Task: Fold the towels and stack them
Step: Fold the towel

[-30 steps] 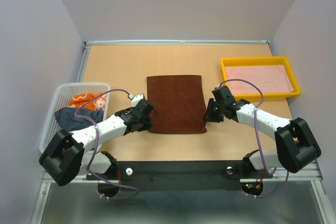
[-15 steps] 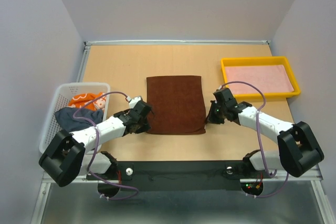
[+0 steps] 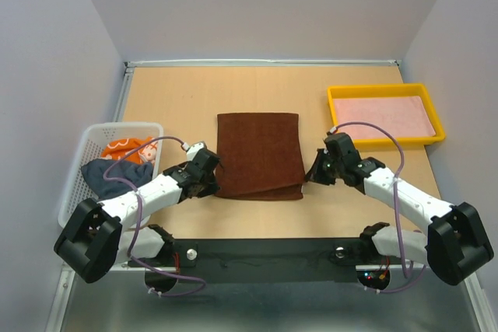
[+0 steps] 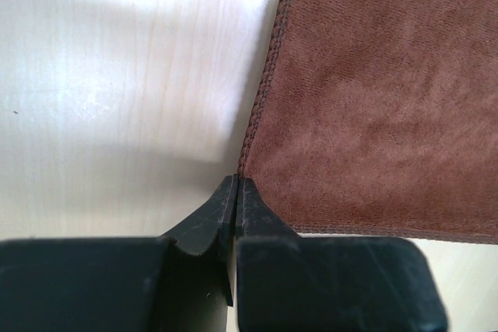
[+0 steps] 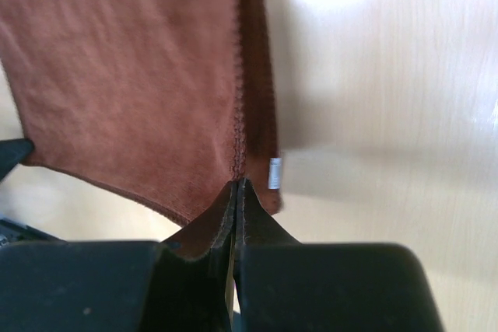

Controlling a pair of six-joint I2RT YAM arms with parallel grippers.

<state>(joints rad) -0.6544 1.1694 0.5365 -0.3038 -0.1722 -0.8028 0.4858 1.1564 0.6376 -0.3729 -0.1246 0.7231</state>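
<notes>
A reddish-brown towel (image 3: 259,149) lies flat in the middle of the table, its near edge slightly raised and doubled. My left gripper (image 3: 212,179) is at the near left corner. In the left wrist view its jaws (image 4: 236,184) are shut on the stitched hem of the towel (image 4: 373,114). My right gripper (image 3: 313,175) is at the near right corner. The right wrist view shows that gripper (image 5: 236,186) shut on the towel's edge (image 5: 132,75), beside a small white label (image 5: 275,172). An orange towel (image 3: 128,148) and a dark navy towel (image 3: 105,174) lie in the basket.
A white mesh basket (image 3: 93,134) stands at the left edge of the table. A yellow tray (image 3: 384,89) at the back right holds a flat pink cloth (image 3: 385,118). Grey walls close in the table on three sides.
The right gripper has closed on the towel's near right corner. Both grippers have shifted slightly outward, and the towel's near edge now stands a little off the table.
</notes>
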